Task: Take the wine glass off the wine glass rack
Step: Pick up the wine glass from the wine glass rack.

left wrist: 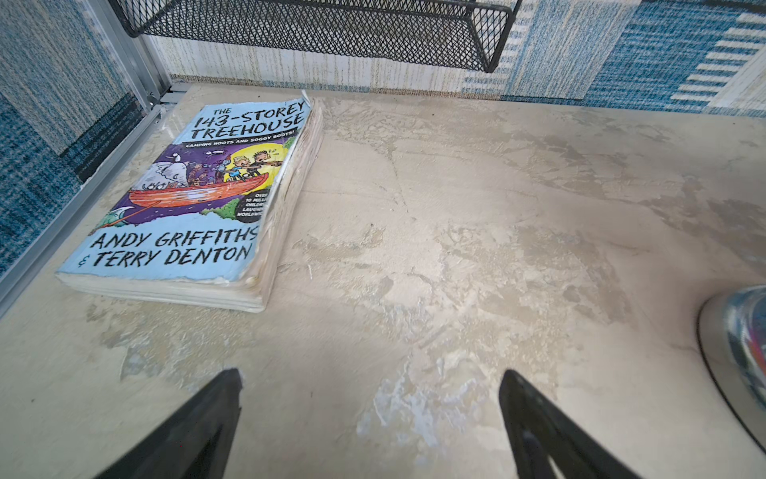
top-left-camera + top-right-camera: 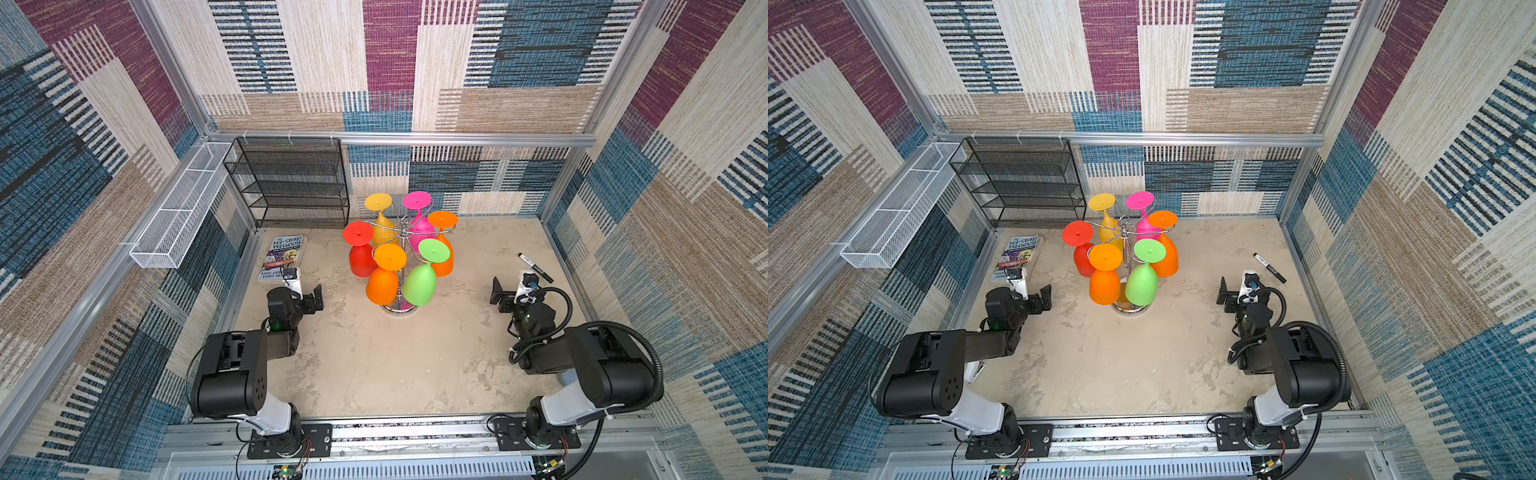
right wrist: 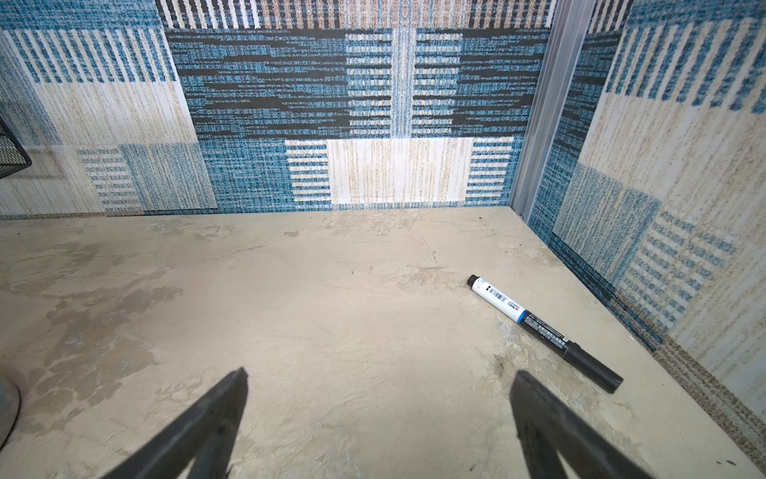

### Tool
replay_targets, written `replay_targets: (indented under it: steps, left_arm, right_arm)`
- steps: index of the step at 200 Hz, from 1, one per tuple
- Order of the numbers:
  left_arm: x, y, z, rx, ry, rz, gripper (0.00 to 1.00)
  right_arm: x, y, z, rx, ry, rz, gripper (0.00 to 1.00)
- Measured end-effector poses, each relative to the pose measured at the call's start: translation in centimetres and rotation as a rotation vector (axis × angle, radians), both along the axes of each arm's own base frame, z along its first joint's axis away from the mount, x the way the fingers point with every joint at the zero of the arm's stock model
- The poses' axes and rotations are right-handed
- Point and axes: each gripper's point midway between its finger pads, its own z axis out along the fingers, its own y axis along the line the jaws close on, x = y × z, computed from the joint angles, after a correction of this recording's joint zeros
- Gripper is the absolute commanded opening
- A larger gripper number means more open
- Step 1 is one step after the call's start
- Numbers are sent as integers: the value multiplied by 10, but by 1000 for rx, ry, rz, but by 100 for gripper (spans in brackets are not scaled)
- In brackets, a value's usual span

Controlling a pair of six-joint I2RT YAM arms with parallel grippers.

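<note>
Top views: stereo pair, mounted high above near edge of table (image 2: 374,374), angled steeply down and forward. Distant; whole table and surrounding walls (image 2: 457,104) in frame. Fields nearly identical, wine glass rack (image 2: 394,310) central in both top views.
Left wrist view: low, close to table, facing back-left corner; book (image 1: 178,199), black mesh shelf (image 1: 315,25).
Right wrist view: low, close, facing back-right corner; marker (image 3: 543,331).
Wrist views overlap at shelf corner; book, marker also in both top views.
</note>
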Motion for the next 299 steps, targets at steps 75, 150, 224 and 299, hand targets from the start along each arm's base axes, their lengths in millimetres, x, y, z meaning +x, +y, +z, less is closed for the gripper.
replay_targets:
  steps: [75,150,224,299]
  left_arm:
    - [-12,-3,55,37,-121,42,97]
    - [-37,-23,180,-57,-397,76,95]
    - [-86,-103,249,-213,-452,-174,93]
    - [-116,-115,253,-215,-415,-230,92]
  right_arm:
    - [26,3,65,3,-74,15,100]
    - [10,48,221,294,-195,293,91]
    - [-3,111,362,587,-138,720,77]
    - [36,211,337,751,228,977,65]
